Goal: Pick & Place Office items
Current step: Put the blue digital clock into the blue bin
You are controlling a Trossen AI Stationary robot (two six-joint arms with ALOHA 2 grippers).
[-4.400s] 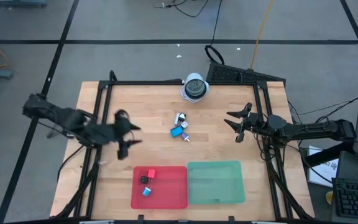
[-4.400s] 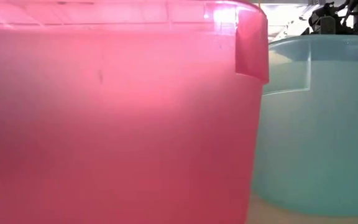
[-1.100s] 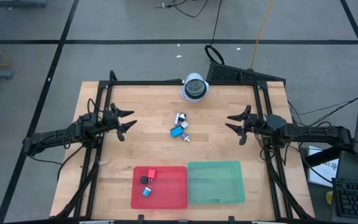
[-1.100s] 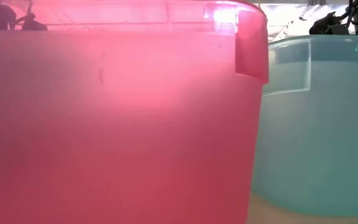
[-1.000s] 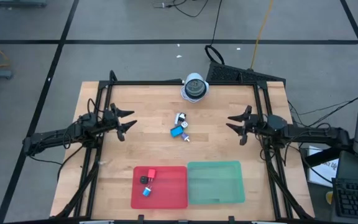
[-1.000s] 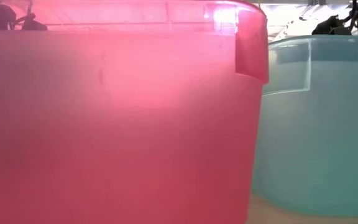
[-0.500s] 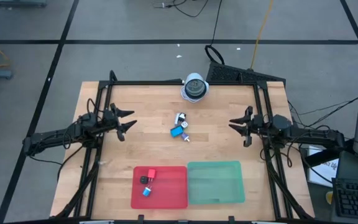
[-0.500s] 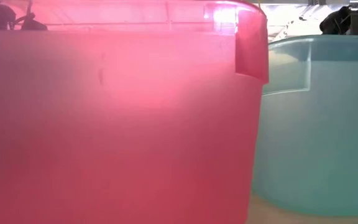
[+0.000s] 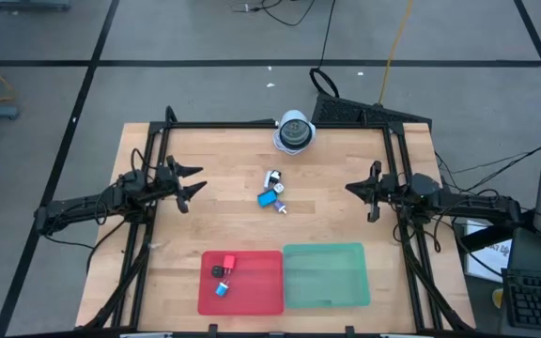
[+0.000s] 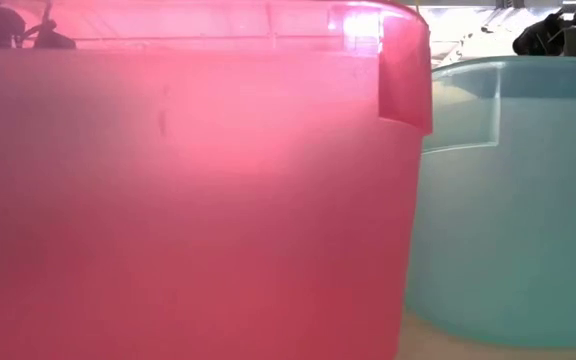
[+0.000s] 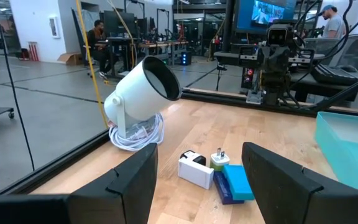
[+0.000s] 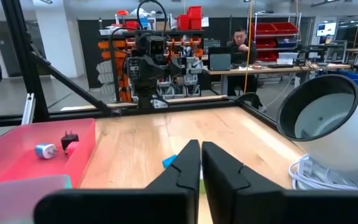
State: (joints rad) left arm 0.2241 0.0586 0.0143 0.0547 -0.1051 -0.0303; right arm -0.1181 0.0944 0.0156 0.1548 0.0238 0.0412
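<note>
Four office items lie loose mid-table: a white-and-black block (image 9: 272,177) (image 11: 196,168), a blue piece, a purple piece and a tiny green-white piece (image 9: 281,207) (image 11: 219,158). A red piece (image 9: 229,264), a black one (image 9: 218,271) and a blue one (image 9: 222,288) lie in the red tray (image 9: 261,299). My left gripper (image 9: 188,183) (image 11: 197,152) hovers open near the left edge, pointing at the loose items. My right gripper (image 9: 355,190) (image 12: 201,149) is shut near the right edge, facing them.
A green tray (image 9: 325,275) sits right of the red one at the near edge. A white-and-grey domed object (image 9: 295,131) (image 11: 142,93) stands on a coiled cable at the far edge. Black frame rails run along the table's left and right sides. Both tray walls (image 10: 188,200) fill the low view.
My right gripper has sunk a little. My left gripper has come down and turned. Everything else has kept still.
</note>
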